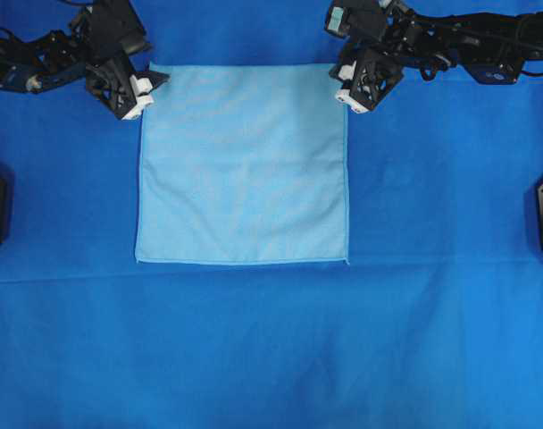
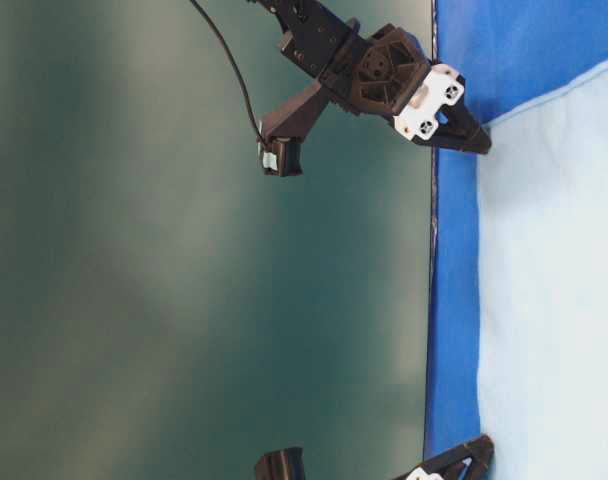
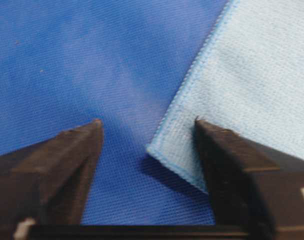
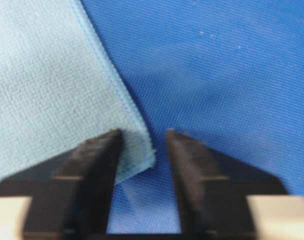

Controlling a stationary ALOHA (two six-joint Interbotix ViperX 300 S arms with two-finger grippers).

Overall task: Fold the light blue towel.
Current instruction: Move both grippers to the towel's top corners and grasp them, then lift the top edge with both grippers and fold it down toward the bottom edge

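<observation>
**Towel flat, both grippers at its far corners**

Light blue towel (image 1: 243, 164) lies flat and unfolded on the royal-blue cloth (image 1: 271, 349) covering the tabletop, nearer the far edge. Left gripper (image 3: 148, 131): jaws parted, straddling the far-left corner, not clamped. Right gripper (image 4: 143, 137): jaws narrower, apart, far-right corner between them; contact cannot be told.

The light blue towel (image 1: 243, 164) is a soft square cloth with a thin sewn edge. It lies flat and spread open, not folded, on the dark blue cloth (image 1: 271, 349), near the far side.
</observation>
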